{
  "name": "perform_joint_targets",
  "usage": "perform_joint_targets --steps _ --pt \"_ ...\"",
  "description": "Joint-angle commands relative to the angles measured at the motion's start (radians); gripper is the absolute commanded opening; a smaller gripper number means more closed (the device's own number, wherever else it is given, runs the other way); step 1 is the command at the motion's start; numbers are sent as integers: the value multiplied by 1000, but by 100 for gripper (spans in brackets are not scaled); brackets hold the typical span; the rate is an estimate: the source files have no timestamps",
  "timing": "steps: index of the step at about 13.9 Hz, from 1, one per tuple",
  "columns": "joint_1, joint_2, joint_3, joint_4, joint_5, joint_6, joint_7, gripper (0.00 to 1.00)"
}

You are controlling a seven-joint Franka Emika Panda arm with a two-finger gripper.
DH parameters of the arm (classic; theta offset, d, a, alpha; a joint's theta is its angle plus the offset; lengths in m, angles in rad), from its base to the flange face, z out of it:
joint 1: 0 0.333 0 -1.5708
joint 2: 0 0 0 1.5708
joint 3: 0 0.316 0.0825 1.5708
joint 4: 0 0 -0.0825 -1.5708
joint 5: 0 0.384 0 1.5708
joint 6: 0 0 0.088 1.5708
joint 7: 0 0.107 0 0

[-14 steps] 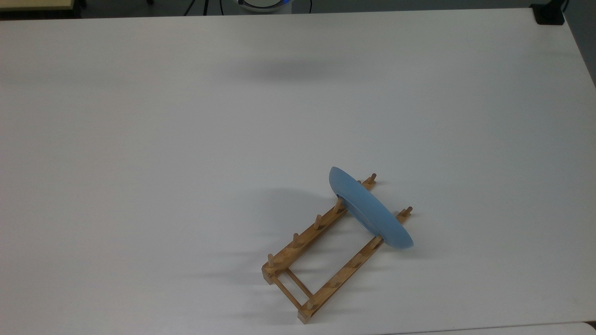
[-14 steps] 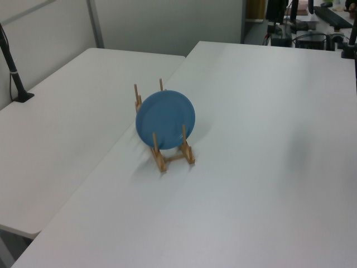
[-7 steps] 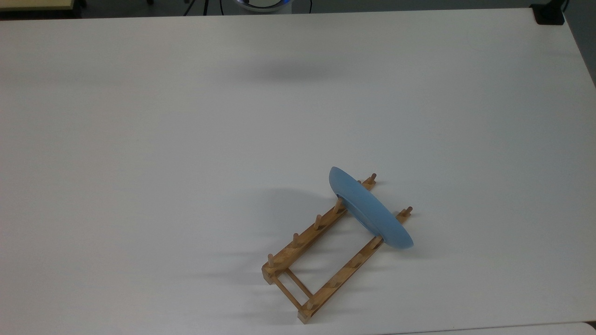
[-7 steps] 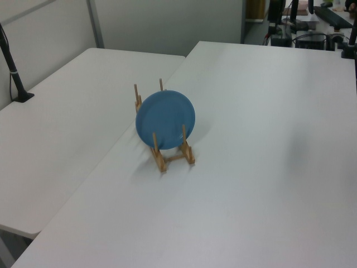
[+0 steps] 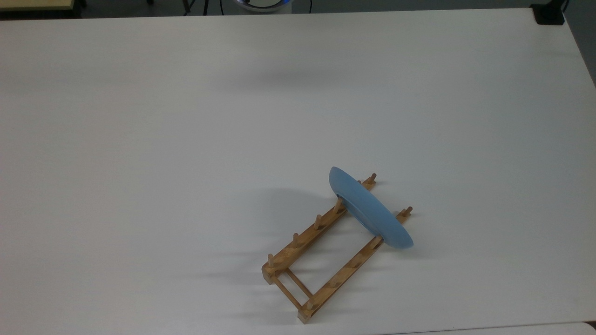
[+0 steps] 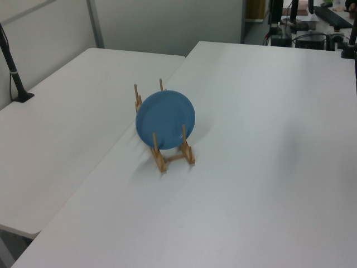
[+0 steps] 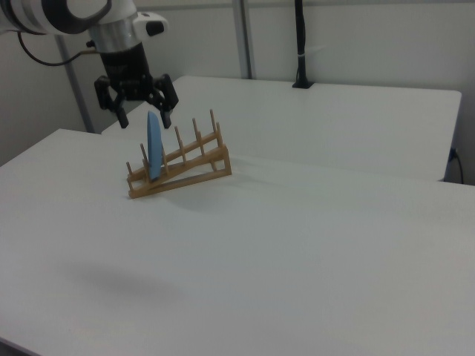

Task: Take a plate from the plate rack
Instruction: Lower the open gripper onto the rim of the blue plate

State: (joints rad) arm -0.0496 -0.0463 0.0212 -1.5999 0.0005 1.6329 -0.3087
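Observation:
The light-blue plate (image 5: 370, 209) stands on edge between the pegs at one end of the wooden plate rack (image 5: 302, 239). In the left view the plate (image 6: 165, 120) faces the camera, with the plate rack (image 6: 160, 159) under it. In the right view the plate (image 7: 154, 144) shows edge-on in the plate rack (image 7: 189, 167). There my gripper (image 7: 143, 115) hangs at the upper left, open and holding nothing. It overlaps the plate's top in the picture, while its faint shadow lies far off on the table.
The white table (image 5: 186, 139) stretches wide around the rack. A second table (image 6: 67, 123) adjoins it, with a black clamped post (image 6: 17, 78) at its far side. A black block (image 5: 549, 14) sits on the table's corner.

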Motion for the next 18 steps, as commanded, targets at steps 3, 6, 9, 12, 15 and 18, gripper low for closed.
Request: perform_joint_targets --steps 3,6,9,12,15,18 --pt "89 83 2 11 13 318 32 100" --pt "164 167 0 9 10 503 140 100" --pt "240 261 0 9 -28 663 295 100" --pt "272 337 2 12 -161 755 423 100" --pt "303 404 2 14 -258 829 522 99" --pt "304 454 2 18 -333 860 583 92"
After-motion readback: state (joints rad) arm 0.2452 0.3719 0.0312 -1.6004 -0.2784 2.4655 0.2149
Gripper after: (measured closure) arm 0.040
